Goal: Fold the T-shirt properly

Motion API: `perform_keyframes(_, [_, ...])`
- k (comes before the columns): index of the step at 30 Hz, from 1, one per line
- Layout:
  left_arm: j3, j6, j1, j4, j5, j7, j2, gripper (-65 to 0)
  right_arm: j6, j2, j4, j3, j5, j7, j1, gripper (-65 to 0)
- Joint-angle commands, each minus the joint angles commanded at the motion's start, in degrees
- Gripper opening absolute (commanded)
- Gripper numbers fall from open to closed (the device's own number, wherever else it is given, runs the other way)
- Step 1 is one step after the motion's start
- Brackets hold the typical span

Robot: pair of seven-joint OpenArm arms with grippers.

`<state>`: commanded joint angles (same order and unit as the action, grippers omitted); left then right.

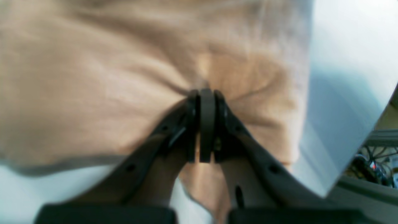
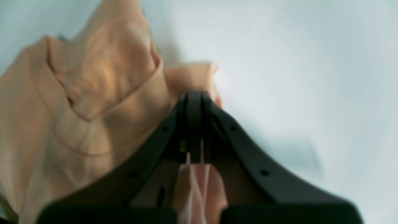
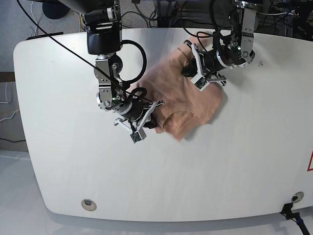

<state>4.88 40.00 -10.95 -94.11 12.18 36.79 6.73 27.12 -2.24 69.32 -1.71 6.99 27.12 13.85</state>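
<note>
The peach-pink T-shirt (image 3: 183, 95) lies bunched on the white table (image 3: 244, 161), between the two arms. In the base view my left gripper (image 3: 189, 69) is at the shirt's far edge. The left wrist view shows it (image 1: 206, 93) shut, with the T-shirt (image 1: 93, 77) puckering in wrinkles around its tips. My right gripper (image 3: 152, 119) is at the shirt's near left edge. Seen from the right wrist, it (image 2: 194, 95) is shut on a fold of the T-shirt (image 2: 93, 93), and cloth hangs down between its fingers. No print shows on the shirt.
The table's edge (image 1: 351, 155) runs close on the right of the left wrist view, with cables and equipment (image 1: 376, 161) beyond it. Black cables (image 3: 132, 54) loop over the table by the right arm. Mounting holes (image 3: 88, 203) sit near the front edge.
</note>
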Motion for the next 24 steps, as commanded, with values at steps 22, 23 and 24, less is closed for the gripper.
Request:
perform_keyframes(22, [3.34, 0.0, 15.3, 13.27, 0.26, 0.18, 5.8, -65.0, -0.26, 0.26, 9.58, 0.26, -0.53, 0.09, -11.52, -65.0])
perform_keyframes(23, [3.25, 0.0, 14.51, 13.19, 0.35, 0.18, 5.89, -65.0, -0.26, 0.26, 9.32, 0.35, -0.53, 0.09, -10.9, -65.0])
perform_keyframes(24, [3.25, 0.0, 13.89, 12.66, 0.35, 0.18, 5.89, -65.0, -0.26, 0.35, 9.14, 0.35, -0.53, 0.09, -10.37, -65.0])
